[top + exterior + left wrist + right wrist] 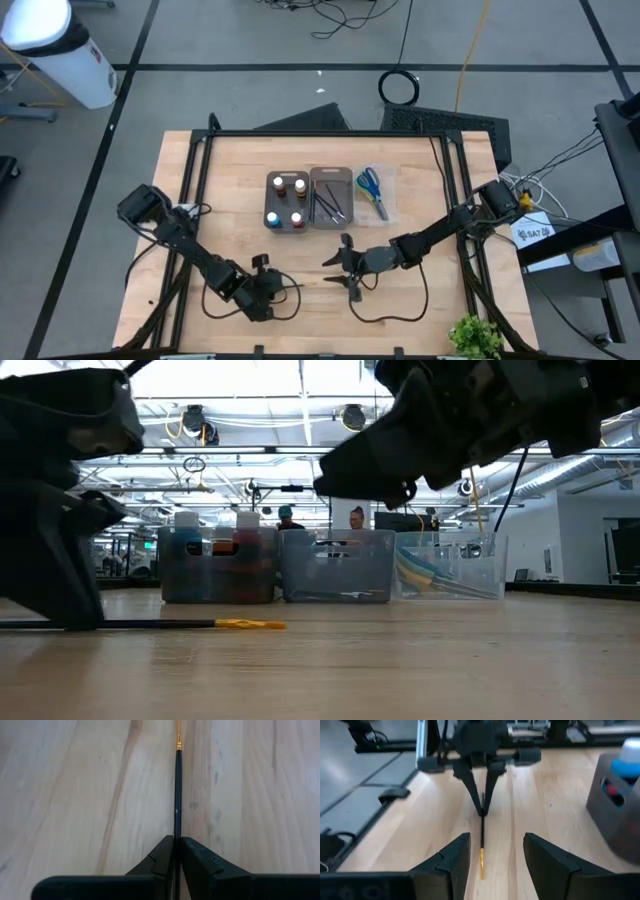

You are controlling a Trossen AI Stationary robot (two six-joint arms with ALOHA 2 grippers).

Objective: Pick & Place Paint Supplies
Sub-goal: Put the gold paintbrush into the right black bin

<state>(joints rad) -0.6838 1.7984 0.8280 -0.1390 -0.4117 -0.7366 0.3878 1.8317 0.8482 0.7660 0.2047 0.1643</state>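
A thin dark-handled brush (176, 795) with a gold ferrule lies along the wood, and my left gripper (176, 851) is shut on it near the table's near edge (272, 288). In the low view the brush (150, 624) runs level at the table top, away from my left gripper (70, 610). My right gripper (350, 270) is open and hovers just right of the brush tip; in its wrist view its fingers (451, 865) flank the tip (481, 860) without touching. Paint bottles (285, 200), more brushes (330, 205) and scissors (372, 190) sit in trays. My left gripper pinches the brush's dark handle (176, 832) between its two fingers, at the end away from the bristles. The fingers come slanting down from above, and the brush runs on past their tips toward the right gripper. It lies level, low along the table top.
Three trays stand in a row at the table's middle: a grey one with bottles (285, 186), a grey one with brushes (330, 172) and a clear one with scissors (385, 208). A small green plant (475, 335) sits at the near right corner. People show far behind (357, 517).
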